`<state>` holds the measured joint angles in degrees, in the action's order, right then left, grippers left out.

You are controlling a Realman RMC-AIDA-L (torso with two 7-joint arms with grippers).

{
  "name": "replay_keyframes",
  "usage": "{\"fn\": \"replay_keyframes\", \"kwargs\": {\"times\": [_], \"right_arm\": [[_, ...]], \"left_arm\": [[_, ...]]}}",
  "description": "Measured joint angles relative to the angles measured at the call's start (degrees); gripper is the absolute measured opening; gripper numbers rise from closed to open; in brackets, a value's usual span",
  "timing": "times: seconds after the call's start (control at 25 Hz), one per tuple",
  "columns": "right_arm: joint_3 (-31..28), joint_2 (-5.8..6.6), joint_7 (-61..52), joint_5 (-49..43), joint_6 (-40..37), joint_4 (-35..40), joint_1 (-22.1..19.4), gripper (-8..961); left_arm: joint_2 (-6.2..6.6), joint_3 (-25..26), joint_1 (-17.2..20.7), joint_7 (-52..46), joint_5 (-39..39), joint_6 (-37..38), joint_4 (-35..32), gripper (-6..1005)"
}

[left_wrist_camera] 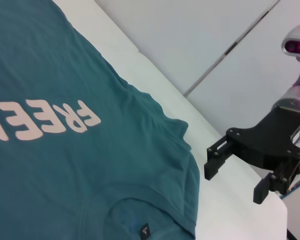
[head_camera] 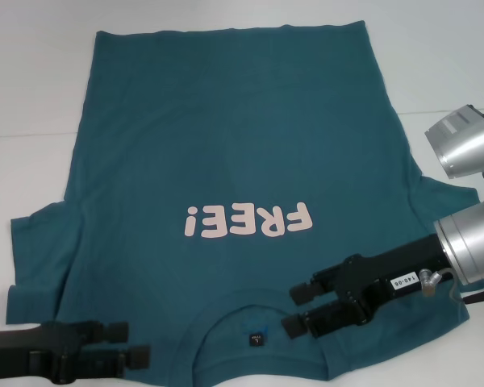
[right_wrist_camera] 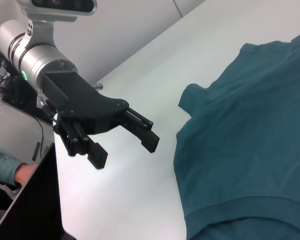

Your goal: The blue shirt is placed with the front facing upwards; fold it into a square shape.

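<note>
The blue shirt (head_camera: 234, 153) lies flat and face up on the white table, collar (head_camera: 254, 334) toward me and the pale "FREE!" lettering (head_camera: 248, 220) reading upside down. My left gripper (head_camera: 133, 343) is open, low over the shirt's near left shoulder. My right gripper (head_camera: 301, 309) is also open and hovers over the near right shoulder, just beside the collar. The left wrist view shows the shirt (left_wrist_camera: 65, 150) with the right gripper (left_wrist_camera: 235, 180) past its sleeve. In the right wrist view the left gripper (right_wrist_camera: 124, 151) stands off the shirt (right_wrist_camera: 250, 150).
Bare white table (head_camera: 32, 97) surrounds the shirt at the left, the far side and the right. The table's edge (right_wrist_camera: 57, 190) is near the left gripper, and a person's hand (right_wrist_camera: 22, 175) shows below it. The right arm's silver joints (head_camera: 468, 193) stand at the right.
</note>
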<state>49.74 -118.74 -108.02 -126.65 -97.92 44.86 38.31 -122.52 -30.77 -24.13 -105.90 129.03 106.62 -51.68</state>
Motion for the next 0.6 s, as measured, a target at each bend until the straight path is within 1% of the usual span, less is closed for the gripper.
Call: {"fn": "replay_keyframes", "kwargs": {"times": [0.2, 0.36, 0.6], "right_arm": [[0.0, -0.03, 0.0, 0.0, 0.1, -0.1, -0.2, 734], [0.0, -0.07, 0.0, 0.0, 0.0, -0.1, -0.3, 733], [0.0, -0.09, 0.0, 0.0, 0.0, -0.1, -0.3, 734]], "left_arm": [[-0.38, -2.4, -0.5, 0.0, 0.1, -0.8, 0.0, 873], [-0.42, -2.9, -0.6, -0.2, 0.0, -1.5, 0.0, 874], [0.13, -2.1, -1.1, -1.8, -0.4, -1.5, 1.1, 873]]}}
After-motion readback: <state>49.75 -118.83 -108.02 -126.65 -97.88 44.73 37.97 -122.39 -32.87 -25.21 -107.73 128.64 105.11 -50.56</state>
